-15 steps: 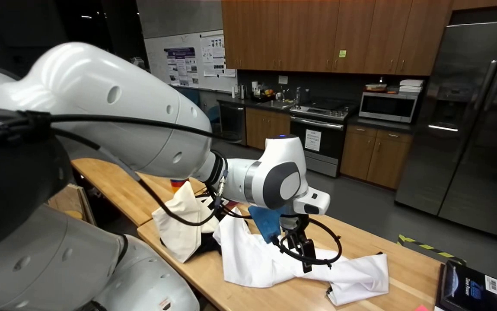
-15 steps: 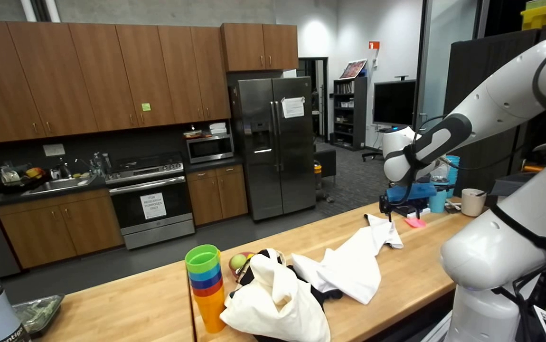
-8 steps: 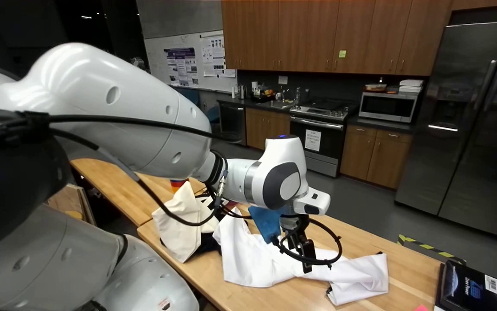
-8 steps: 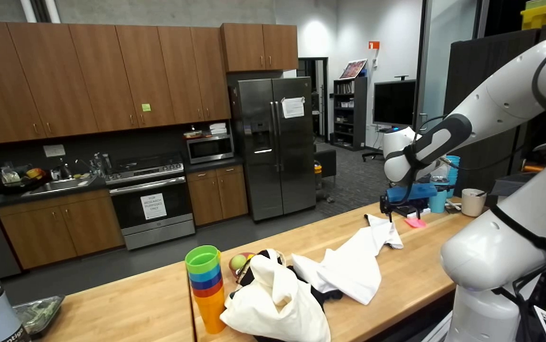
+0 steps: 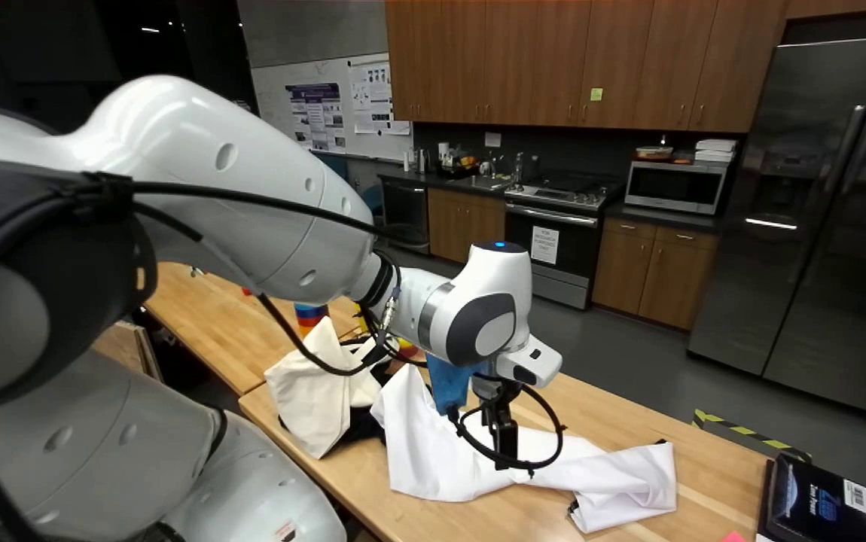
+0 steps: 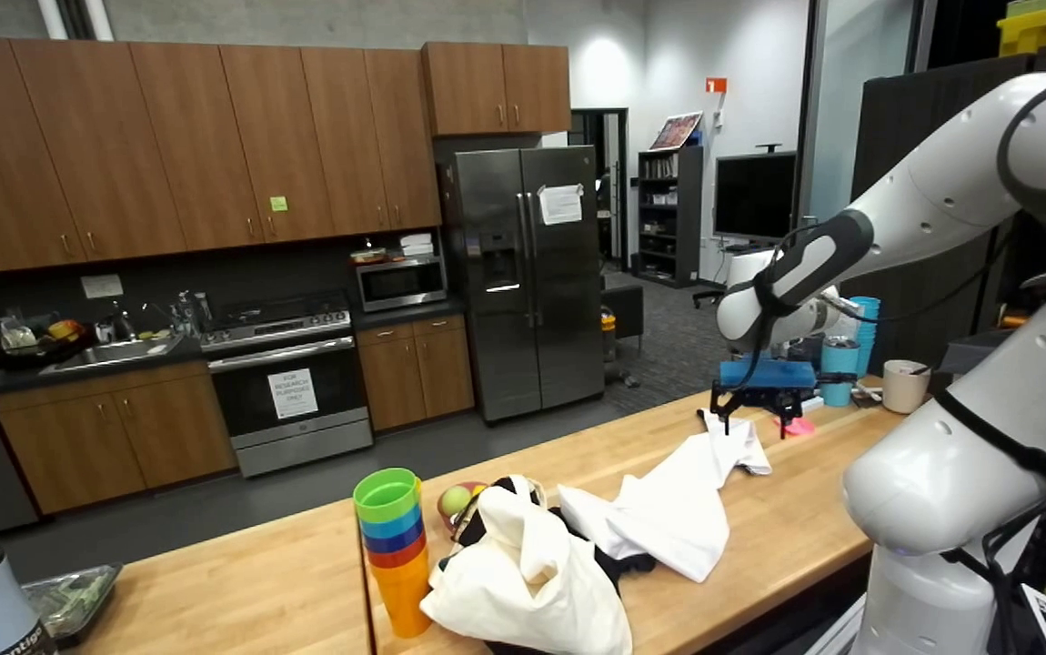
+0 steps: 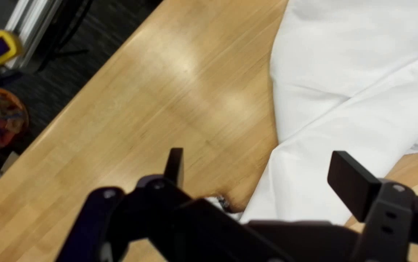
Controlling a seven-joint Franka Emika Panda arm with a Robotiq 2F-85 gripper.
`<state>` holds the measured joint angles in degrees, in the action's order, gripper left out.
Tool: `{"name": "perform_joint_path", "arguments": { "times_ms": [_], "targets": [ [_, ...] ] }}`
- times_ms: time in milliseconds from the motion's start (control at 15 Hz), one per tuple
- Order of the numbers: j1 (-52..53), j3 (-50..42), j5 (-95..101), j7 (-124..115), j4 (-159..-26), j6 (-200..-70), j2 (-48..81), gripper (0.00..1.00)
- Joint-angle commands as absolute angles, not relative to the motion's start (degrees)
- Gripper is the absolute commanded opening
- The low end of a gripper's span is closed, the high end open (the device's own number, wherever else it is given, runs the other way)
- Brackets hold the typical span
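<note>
A crumpled white cloth (image 5: 433,459) lies stretched along the wooden table (image 5: 712,489); it also shows in an exterior view (image 6: 668,518) and in the wrist view (image 7: 310,182). My gripper (image 7: 258,154) is open and empty, its two black fingers wide apart. In the wrist view one finger is over bare wood and the other over the cloth, with the cloth's edge between them. The gripper (image 6: 755,435) is well above the table, and shows over the cloth's middle in one exterior view and over its narrower end in the other. The fingertips do not touch the cloth.
A cream tote bag (image 6: 532,582) lies against the cloth's far end, on something black. Stacked coloured cups (image 6: 405,573) and a fruit bowl (image 6: 456,502) stand beside it. A black box (image 5: 821,500), pink paper (image 6: 796,426), blue cups (image 6: 839,364) and a beige mug (image 6: 905,387) are at the other end.
The arm has moved and the wrist has turned somewhat. My gripper has shifted to the left in both exterior views, back along the cloth towards the bag. The cloth has not visibly moved.
</note>
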<state>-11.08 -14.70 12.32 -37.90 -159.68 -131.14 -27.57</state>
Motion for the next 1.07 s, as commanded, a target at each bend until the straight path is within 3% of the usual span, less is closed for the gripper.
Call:
{"name": "perform_joint_path", "arguments": {
  "times_ms": [0,400,1000],
  "targets": [
    [-10.2,-8.4,0.0,-41.4,-156.9,-131.3,-19.2,1.00],
    [-9.9,-3.9,-3.1,-40.3,-152.2,-137.7,-11.4,1.00],
    [-11.8,-8.8,-11.6,-38.9,-145.5,-152.2,-0.5,1.00]
  ]
}}
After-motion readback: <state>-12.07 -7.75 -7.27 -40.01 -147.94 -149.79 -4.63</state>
